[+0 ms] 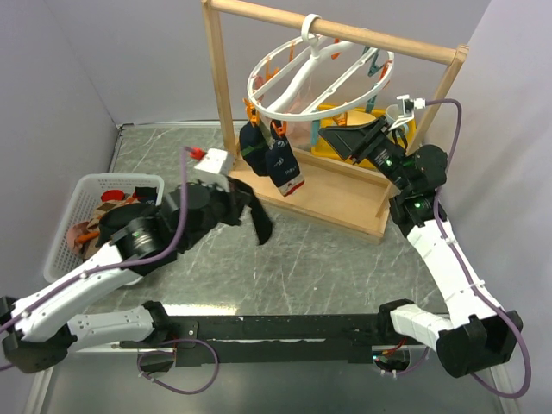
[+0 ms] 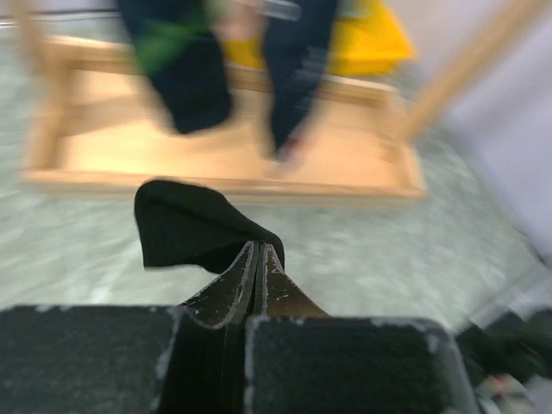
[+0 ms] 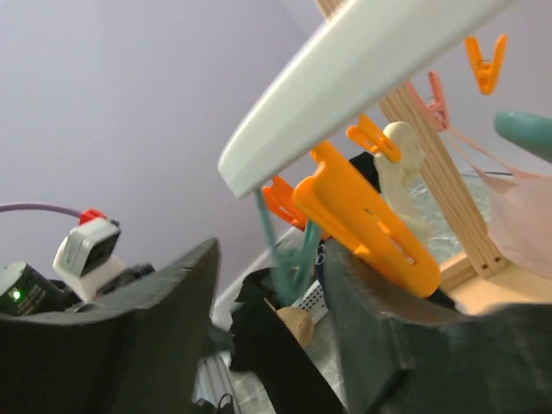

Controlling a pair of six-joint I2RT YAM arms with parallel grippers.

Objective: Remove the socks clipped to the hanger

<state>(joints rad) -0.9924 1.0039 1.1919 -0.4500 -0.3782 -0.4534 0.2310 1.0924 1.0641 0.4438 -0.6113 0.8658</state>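
Note:
The white ring hanger (image 1: 321, 79) hangs by its hook from the wooden frame's rail. A black sock with green (image 1: 253, 147) and a navy sock with a red toe (image 1: 284, 168) are clipped at its front left; both are blurred in the left wrist view. My left gripper (image 1: 235, 207) is shut on a loose black sock (image 1: 260, 221), held low in front of the frame, and the left wrist view shows the gripper (image 2: 259, 246) and the sock (image 2: 194, 224). My right gripper (image 1: 341, 136) is open under the ring's right side. In the right wrist view that gripper (image 3: 272, 259) stands around a teal clip (image 3: 289, 250), with an orange clip (image 3: 366, 216) on its right finger.
The light wooden frame (image 1: 345, 203) stands on the table with a broad base. A white basket (image 1: 79, 207) at the left holds red, brown and black things. A yellow object (image 1: 366, 129) sits behind the frame. A pale pink fabric (image 3: 517, 216) hangs under the ring's middle.

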